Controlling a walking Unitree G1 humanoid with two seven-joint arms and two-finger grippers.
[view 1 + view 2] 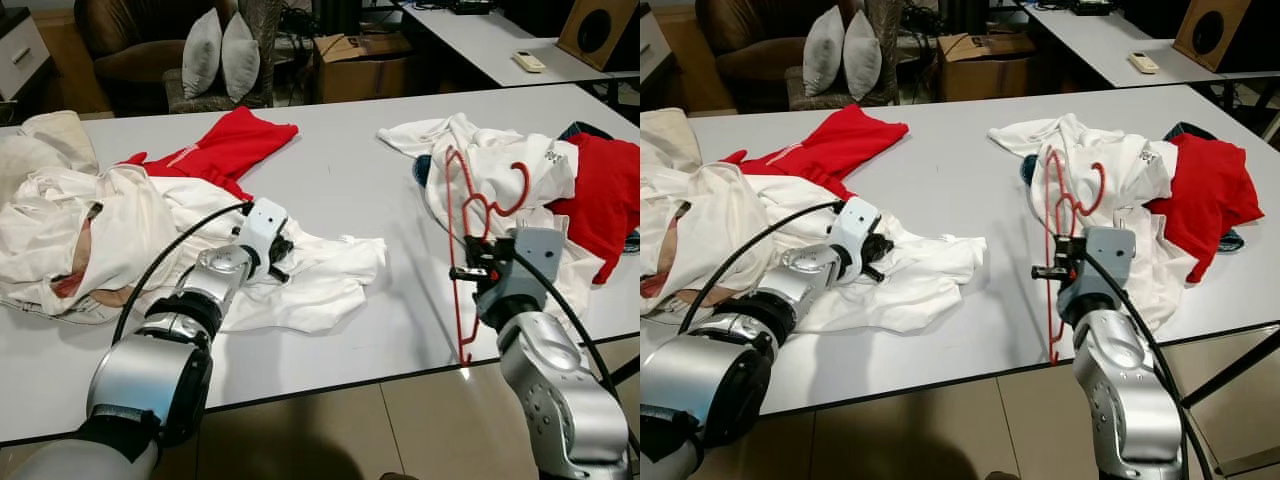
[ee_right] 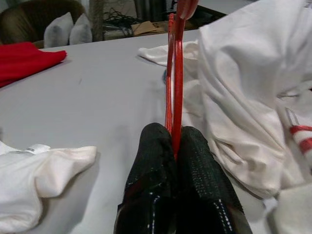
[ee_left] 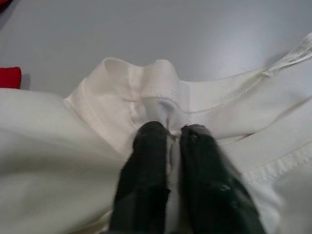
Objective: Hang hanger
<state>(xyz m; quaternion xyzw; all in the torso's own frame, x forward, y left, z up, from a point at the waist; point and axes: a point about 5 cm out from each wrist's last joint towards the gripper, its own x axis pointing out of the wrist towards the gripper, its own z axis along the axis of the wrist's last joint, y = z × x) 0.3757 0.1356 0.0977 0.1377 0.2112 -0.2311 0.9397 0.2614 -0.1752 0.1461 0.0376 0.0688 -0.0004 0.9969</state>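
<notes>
The right gripper (image 1: pixel 462 271) is clamped on the red hanger (image 1: pixel 457 250), holding it upright so the hook rises above the fingers, beside the white garments (image 1: pixel 495 165) just behind it. Across the table (image 1: pixel 340 180), the left gripper (image 3: pixel 168 141) pinches the collar of a white shirt (image 1: pixel 300 275), probably to keep the neck open for the hanger.

Grey table (image 1: pixel 340 180) on tiled floor (image 1: pixel 350 440); armchair (image 1: pixel 130 45), two pillows (image 1: pixel 220 52) behind.
</notes>
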